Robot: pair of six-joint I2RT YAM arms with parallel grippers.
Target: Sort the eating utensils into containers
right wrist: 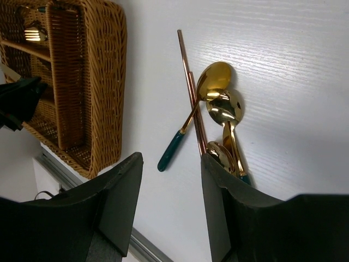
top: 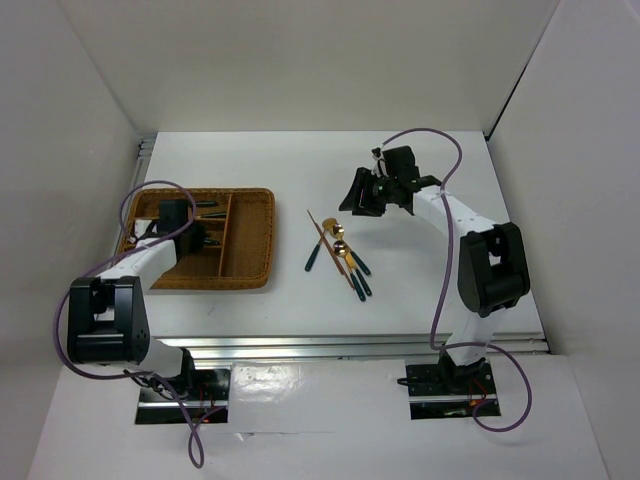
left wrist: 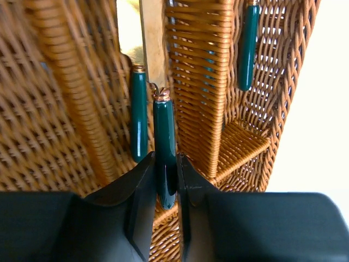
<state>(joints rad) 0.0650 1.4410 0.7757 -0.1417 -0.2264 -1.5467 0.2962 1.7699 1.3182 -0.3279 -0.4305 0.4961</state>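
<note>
Grips a utensil by its dark green handle (left wrist: 164, 142) in the left pincer (left wrist: 165, 180), jaws narrow and closed on the handle's tail end. Hangs inside the left part of the wicker tray (top: 270, 240), flat gold head (left wrist: 154, 43) pointing away from the fingers. Runs lengthwise along a narrow slot between two woven walls, in line with a second green handle (left wrist: 139, 117) lying just beside it in that same slot. Looks, by that alignment, ready for release: no turn needed, only a lowering and an opening. Cannot tell contact between head and tray floor. Risks, if let go tilted, leaning on the divider (left wrist: 199, 82) to its right.

Holds nothing in the right pincer (top: 355, 200), jaws half open above the bench (top: 400, 300). Finds the loose utensils (top: 343, 252) on the near side of that pincer, toward the arm bases, between the tray and the right arm and well apart from the left arm. Shows, in the right wrist view, thin gold chopsticks (right wrist: 190, 87) crossed by a green-handled spoon (right wrist: 214, 81), with two more spoons (right wrist: 224, 107) touching beside them. Calls for the right arm, the nearer one, jaws set across a handle's long axis, slantwise on the bench.
</note>
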